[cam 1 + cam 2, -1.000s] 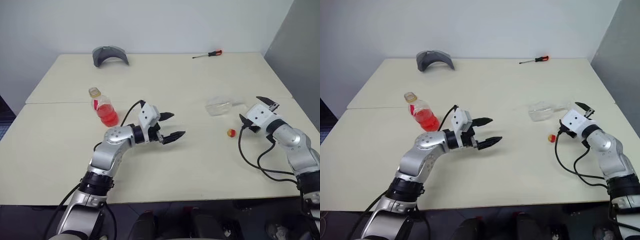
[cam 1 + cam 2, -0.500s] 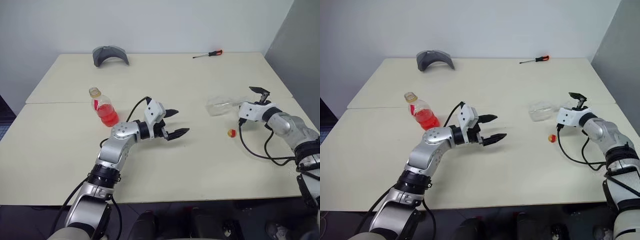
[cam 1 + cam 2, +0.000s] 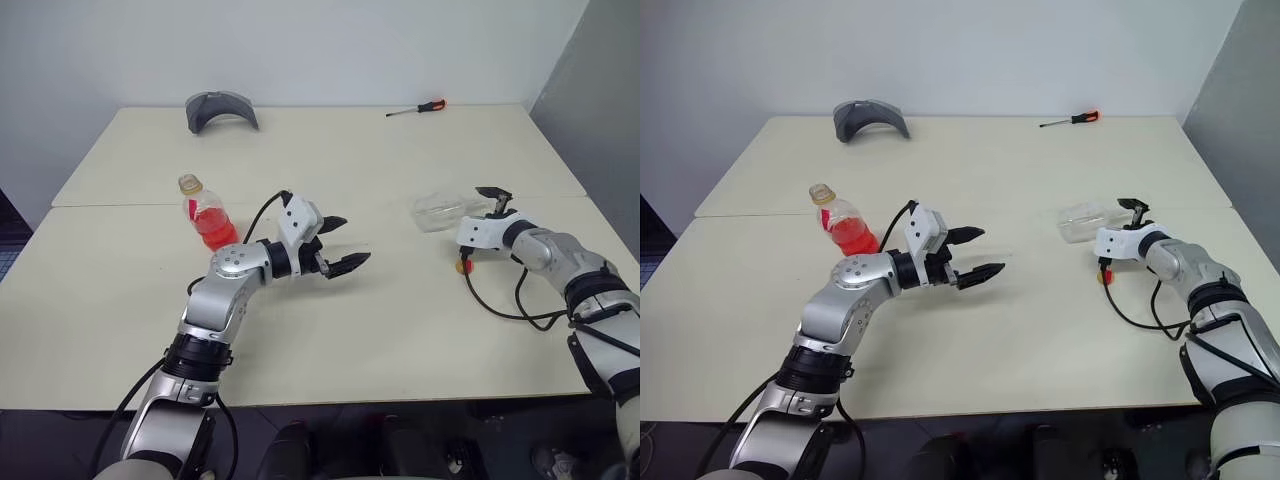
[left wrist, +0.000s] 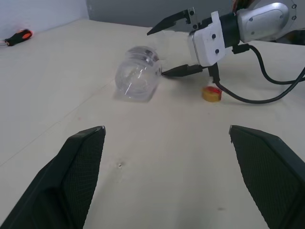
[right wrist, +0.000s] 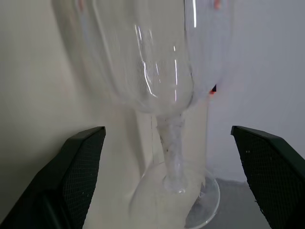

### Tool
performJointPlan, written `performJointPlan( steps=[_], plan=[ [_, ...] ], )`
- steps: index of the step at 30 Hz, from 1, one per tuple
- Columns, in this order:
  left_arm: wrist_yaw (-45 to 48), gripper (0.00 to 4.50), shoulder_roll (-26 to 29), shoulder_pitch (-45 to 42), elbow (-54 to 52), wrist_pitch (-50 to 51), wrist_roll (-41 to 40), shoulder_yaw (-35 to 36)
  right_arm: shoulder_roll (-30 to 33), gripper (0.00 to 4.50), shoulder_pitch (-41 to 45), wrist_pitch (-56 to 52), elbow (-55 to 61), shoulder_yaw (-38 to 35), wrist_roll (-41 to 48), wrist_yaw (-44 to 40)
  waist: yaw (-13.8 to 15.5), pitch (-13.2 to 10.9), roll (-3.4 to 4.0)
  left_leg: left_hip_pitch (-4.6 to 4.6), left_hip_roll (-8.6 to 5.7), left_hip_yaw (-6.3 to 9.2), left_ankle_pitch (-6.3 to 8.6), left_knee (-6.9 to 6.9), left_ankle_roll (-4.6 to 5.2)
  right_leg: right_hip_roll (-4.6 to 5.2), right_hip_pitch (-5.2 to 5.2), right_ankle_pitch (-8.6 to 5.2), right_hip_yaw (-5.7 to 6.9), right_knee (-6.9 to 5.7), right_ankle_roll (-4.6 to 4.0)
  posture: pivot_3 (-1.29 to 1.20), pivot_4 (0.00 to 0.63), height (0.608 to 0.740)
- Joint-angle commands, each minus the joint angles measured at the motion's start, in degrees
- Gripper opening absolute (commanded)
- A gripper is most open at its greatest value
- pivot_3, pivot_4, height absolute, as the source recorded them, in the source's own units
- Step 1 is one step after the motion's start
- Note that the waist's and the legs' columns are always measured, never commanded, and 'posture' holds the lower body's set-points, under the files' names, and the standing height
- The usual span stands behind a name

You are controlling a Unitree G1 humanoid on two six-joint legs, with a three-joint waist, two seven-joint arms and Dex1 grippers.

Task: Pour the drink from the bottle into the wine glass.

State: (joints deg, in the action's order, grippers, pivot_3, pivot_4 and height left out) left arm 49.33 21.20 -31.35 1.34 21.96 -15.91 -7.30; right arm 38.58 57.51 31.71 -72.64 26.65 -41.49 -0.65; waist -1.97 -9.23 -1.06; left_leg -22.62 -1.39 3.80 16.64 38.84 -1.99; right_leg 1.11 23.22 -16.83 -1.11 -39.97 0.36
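The bottle [image 3: 205, 215] stands upright at the table's left, its neck uncapped, with the red drink [image 3: 213, 230] in its lower half. The wine glass [image 3: 438, 211] lies on its side at the right. My right gripper [image 3: 480, 205] is open at the glass's foot end, one finger above the other. In the right wrist view the stem [image 5: 171, 140] runs between its fingers [image 5: 71, 181], and the bowl [image 5: 152, 57] lies beyond. My left gripper [image 3: 350, 240] hangs open and empty over the table's middle, to the right of the bottle.
A small yellow-and-red cap [image 4: 211, 93] lies on the table just beside the right gripper. A grey curved object [image 3: 220, 108] and a red-handled screwdriver [image 3: 415, 108] lie at the far edge. A seam [image 3: 330, 202] crosses the table. A grey wall stands on the right.
My right gripper has moved forward and left to the lying glass and rolled, so its fingers now straddle the stem. The left gripper, bottle and glass have stayed put.
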Motion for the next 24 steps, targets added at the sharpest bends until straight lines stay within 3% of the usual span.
performJointPlan(
  steps=[1, 18, 21, 24],
  plan=[
    [-0.44, 4.46, 0.60, 0.59, -3.83, 0.97, -1.34, 1.17, 0.13, 4.50, 2.22, -1.10, -1.20, 0.45, -0.38, 1.26, -0.01, 0.00, 0.00, 0.00, 0.00, 0.00, 0.00, 0.00, 0.00, 0.00, 0.00, 0.00, 0.00, 0.00, 0.00, 0.00, 0.150, 0.740],
    [-2.03, 4.46, 1.49, -0.26, -5.08, 4.10, -2.50, 2.49, -1.59, 4.50, 4.75, -6.87, -3.34, 3.92, -3.41, 2.64, -0.03, 0.00, 0.00, 0.00, 0.00, 0.00, 0.00, 0.00, 0.00, 0.01, 0.00, 0.00, 0.00, -0.01, 0.00, 0.00, 0.150, 0.740],
    [-2.18, 4.50, 1.50, -0.08, -5.37, 4.15, -2.57, 2.41, -1.74, 3.92, 4.83, -7.01, -3.53, 4.08, -3.16, 2.42, -0.05, 0.00, 0.00, 0.00, 0.00, -0.01, 0.00, 0.00, 0.00, 0.01, 0.00, 0.00, 0.00, -0.01, 0.00, 0.00, 0.150, 0.740],
    [-2.28, 4.50, 1.58, 0.24, -5.60, 4.15, -2.60, 2.22, -1.76, 2.89, 4.79, -7.15, -3.62, 4.11, -2.95, 2.01, -0.05, 0.00, 0.00, 0.00, 0.00, -0.01, 0.00, 0.01, 0.00, 0.01, 0.00, 0.00, 0.00, -0.01, 0.00, 0.00, 0.150, 0.740]
  ],
)
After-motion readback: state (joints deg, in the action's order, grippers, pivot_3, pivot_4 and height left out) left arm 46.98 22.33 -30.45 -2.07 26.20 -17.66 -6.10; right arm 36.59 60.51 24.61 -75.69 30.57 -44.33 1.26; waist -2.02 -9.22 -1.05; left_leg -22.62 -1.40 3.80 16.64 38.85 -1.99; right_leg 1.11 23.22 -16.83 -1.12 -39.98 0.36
